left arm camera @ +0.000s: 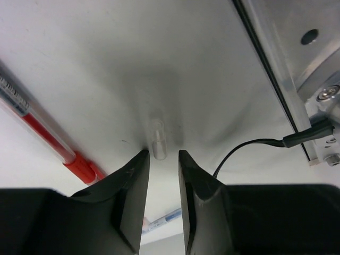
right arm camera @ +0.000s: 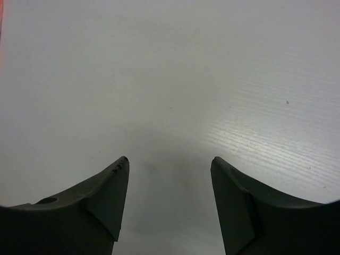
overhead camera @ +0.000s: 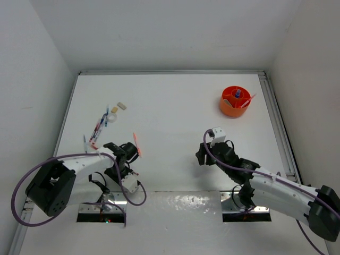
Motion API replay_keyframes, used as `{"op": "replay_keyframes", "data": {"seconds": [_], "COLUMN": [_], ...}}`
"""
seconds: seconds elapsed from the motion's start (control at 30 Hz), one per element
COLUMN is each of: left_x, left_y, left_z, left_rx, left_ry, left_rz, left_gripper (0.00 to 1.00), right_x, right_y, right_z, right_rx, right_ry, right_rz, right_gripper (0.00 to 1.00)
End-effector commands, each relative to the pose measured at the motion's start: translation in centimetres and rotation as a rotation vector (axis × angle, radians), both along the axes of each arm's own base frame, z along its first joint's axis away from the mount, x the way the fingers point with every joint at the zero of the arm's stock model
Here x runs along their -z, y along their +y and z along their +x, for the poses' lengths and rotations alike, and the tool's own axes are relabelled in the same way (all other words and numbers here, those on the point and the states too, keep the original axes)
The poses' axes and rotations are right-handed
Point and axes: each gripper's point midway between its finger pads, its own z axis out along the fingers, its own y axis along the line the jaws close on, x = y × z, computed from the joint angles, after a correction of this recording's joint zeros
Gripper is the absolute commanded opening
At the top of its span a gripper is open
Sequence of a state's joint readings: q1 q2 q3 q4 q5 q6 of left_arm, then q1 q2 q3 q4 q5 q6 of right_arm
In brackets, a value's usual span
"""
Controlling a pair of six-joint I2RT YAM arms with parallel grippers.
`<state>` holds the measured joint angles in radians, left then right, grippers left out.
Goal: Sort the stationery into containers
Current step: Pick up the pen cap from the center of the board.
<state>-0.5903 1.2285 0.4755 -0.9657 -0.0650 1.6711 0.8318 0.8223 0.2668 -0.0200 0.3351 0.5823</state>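
Two grippers low over the table: left gripper narrowed to a slit at a small clear tube, grip impossible to tell, red pen just beside; right gripper spread wide, holding nothing. Orange tub far right, well apart from loose pens at left

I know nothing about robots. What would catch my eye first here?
The bright orange tub at the far right of the white table, a few items poking out of it. At the near left, the left gripper sits low, jaws narrowly parted, a red pen beside it and a small clear piece at its tips. The right gripper hangs wide open, empty.
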Motion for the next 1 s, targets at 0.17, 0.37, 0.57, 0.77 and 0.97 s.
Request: {"op": "replay_keyframes", "data": {"seconds": [0.17,0.37,0.57,0.77,0.97], "left_x": [1.8,2.1,2.2,2.2,2.2], "left_y": [-2.4,-2.8,-4.3,-5.1,-5.1], "left_z": [-0.6,-1.0,-1.3,-1.6,-1.6], "left_rx": [-0.104,-0.077,-0.072,-0.094,-0.097], "left_ry": [0.016,0.009,0.006,0.011,0.013], "left_rz": [-0.086,-0.088,-0.124,-0.125,-0.116], "left_gripper": [0.28,0.41,0.35,0.33,0.24], "right_x": [0.0,0.2,0.2,0.4,0.4], "right_y": [-0.5,-0.9,-1.4,-2.1,-2.7], "right_z": [0.2,0.2,0.2,0.1,0.3], "right_rx": [-0.006,0.002,0.010,0.028,0.044], "right_ry": [0.017,0.022,0.021,0.023,0.015], "right_rz": [-0.015,-0.027,-0.043,-0.058,-0.067], "right_gripper": [0.62,0.62,0.62,0.62,0.62]}}
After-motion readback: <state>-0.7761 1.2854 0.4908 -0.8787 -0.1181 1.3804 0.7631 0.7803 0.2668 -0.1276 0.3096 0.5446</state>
